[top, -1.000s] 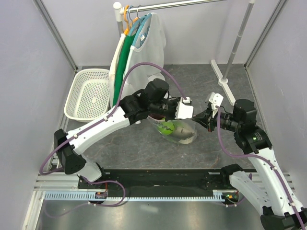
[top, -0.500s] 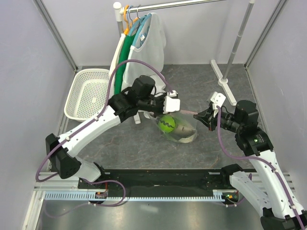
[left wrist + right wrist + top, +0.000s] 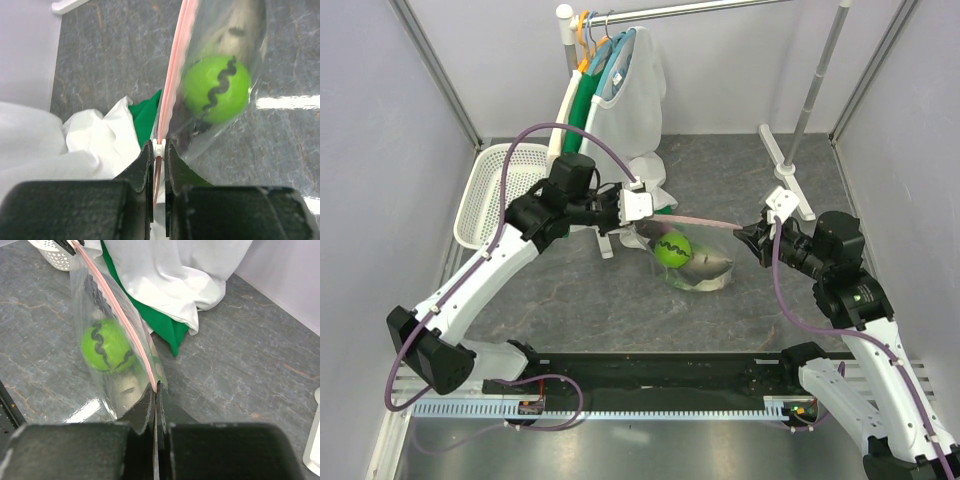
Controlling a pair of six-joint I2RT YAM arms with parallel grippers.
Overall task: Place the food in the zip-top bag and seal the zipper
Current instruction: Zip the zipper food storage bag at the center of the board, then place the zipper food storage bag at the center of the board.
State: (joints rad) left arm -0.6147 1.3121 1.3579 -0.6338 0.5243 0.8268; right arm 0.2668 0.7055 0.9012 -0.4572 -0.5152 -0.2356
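Observation:
The clear zip-top bag hangs stretched between my two grippers just above the table. Its pink zipper runs taut from one to the other. Inside it are the small green round fruit and the pale oblong vegetable. A dark shape behind the fruit may be the eggplant; the lettuce I cannot make out. My left gripper is shut on the white slider at the zipper's left end. My right gripper is shut on the zipper's right end. The fruit shows there too.
A white mesh basket stands at the back left. White and green garments hang from a rack just behind the bag, their hems lying on the table. The rack's white foot is at the back right.
My left gripper has slid leftward along the zipper, from close to the right gripper to the bag's far left end. The bag is now drawn taut. The right gripper has barely moved.

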